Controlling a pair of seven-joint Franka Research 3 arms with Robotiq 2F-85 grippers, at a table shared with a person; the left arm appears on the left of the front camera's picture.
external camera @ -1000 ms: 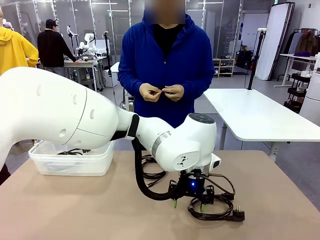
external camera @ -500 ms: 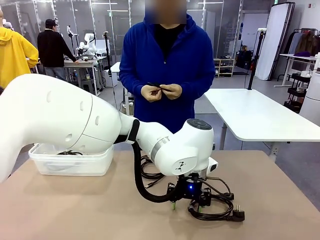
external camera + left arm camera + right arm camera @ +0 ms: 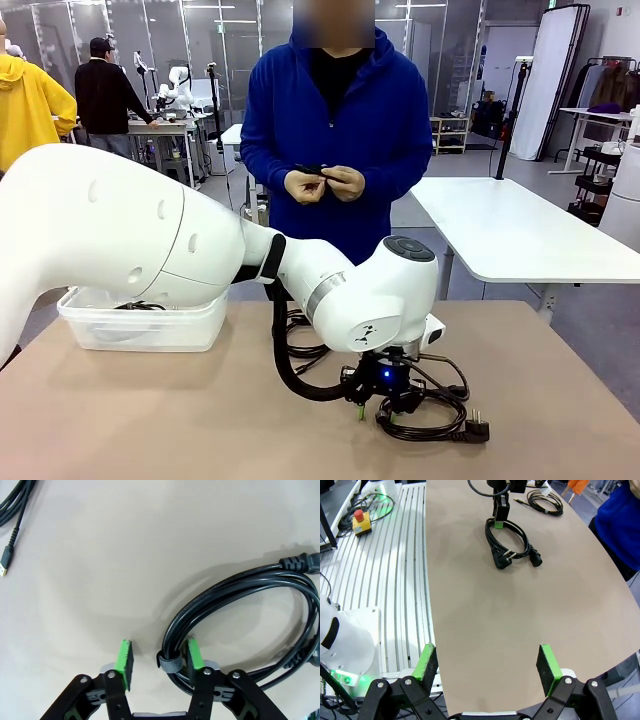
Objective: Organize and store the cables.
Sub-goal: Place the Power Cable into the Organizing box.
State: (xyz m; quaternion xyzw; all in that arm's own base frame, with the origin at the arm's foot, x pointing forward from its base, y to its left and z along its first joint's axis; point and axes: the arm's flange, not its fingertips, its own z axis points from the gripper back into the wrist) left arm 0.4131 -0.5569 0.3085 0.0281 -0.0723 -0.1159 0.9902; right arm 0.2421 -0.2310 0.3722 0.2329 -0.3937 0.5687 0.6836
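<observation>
counter [image 3: 150, 540]: tan, coiled cable [image 3: 240, 580] lay flat
left tool [image 3: 157, 645]: half open astride its strap [image 3: 169, 662], so the coil would probably lift whole; nothing pinched
right tool [image 3: 486, 652]: wide open, empty

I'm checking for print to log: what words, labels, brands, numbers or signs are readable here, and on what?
No words or numbers are readable.
Small dark emblem on the left arm: a mark, no letters.
Yellow box with a red button, right wrist view: any print is too small to read.

Tan table [image 3: 150, 420], white table [image 3: 520, 235] behind it, person in blue top [image 3: 335, 130], yellow box with red button [image 3: 361, 524].
</observation>
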